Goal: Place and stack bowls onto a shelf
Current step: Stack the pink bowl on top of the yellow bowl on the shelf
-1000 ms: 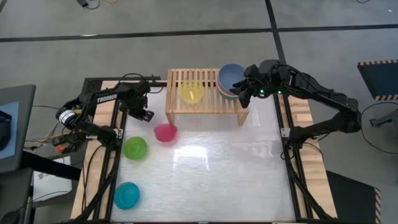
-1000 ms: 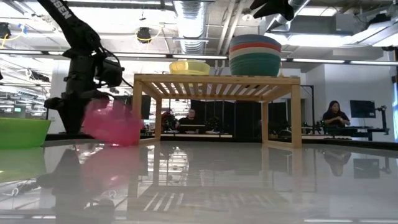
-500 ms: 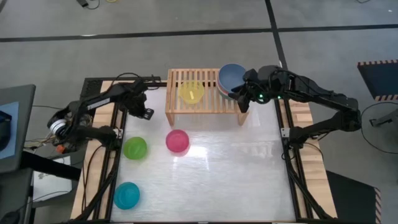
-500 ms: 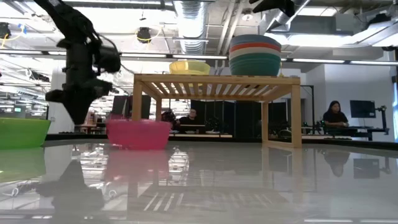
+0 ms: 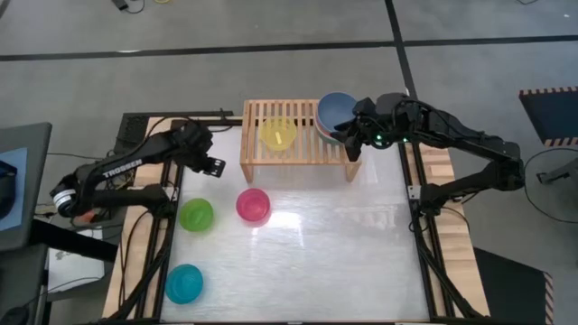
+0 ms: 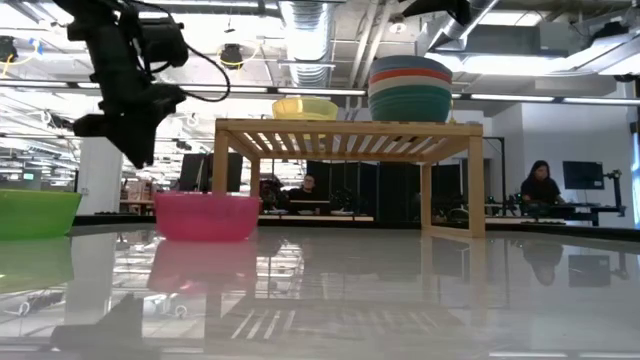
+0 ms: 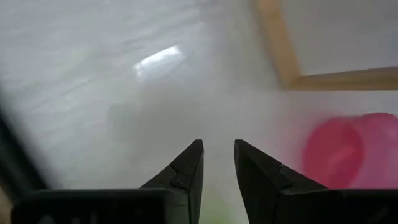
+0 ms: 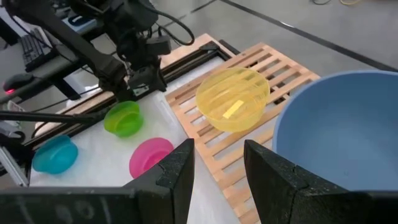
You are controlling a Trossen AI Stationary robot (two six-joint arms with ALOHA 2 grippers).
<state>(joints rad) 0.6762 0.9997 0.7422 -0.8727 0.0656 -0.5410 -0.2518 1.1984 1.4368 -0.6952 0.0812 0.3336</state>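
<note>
Low light-wood slatted shelf (image 5: 298,135) stands at the bench's far edge, centre-right. On its right end sits a stack of round plastic bowls (image 6: 410,88) w/ the grey-blue bowl (image 5: 336,110) on top; a yellow plastic bowl (image 5: 278,134) sits alone on the shelf's left half. Pink plastic bowl (image 5: 254,206) rests upright on the bench just in front of the shelf's left leg, lime plastic bowl (image 5: 196,215) beside it toward the left edge, cyan plastic bowl (image 5: 184,283) near the front-left corner. Left gripper (image 7: 216,163) hangs above the bench near its far-left corner, fingers slightly apart, empty. Right gripper (image 8: 217,163) hovers by the stack at the shelf's right end, fingers parted, holding nothing.
</note>
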